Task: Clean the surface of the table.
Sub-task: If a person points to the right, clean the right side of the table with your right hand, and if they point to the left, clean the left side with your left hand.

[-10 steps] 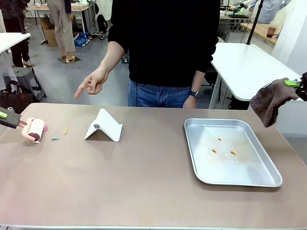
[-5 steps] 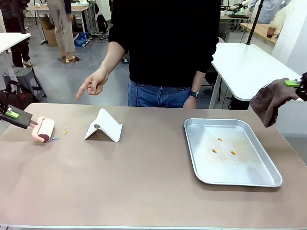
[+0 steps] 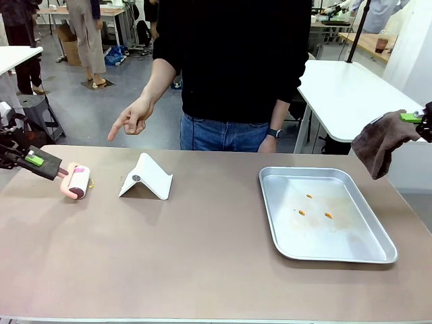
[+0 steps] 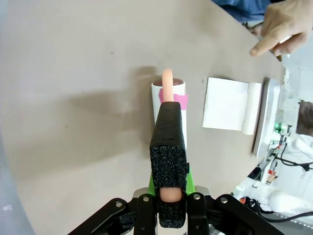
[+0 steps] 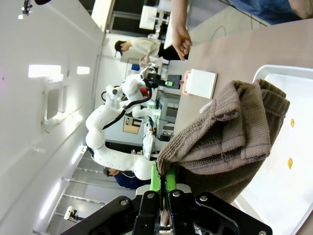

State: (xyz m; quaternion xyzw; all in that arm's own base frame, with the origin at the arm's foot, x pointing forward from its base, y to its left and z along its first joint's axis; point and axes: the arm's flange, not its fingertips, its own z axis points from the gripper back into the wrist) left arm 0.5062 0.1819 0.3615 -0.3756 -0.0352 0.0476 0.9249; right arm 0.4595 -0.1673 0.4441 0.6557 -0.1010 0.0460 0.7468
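Table [image 3: 202, 256] long axis left-right; left claw [image 3: 42, 163] grips roller [image 3: 77, 182].

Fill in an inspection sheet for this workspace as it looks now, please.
Surface: tan table, roller resting on it near the left end.
Job's things: pink lint roller; brown towel.
Clutter: white folded stand; silver tray holding orange bits.
Claws: left claw shut on the roller's handle; right claw shut on the towel, held in the air.
Cables: black leads past the table's edge.
Surroundings: person at the far side, hand pointing down-left; white side table.
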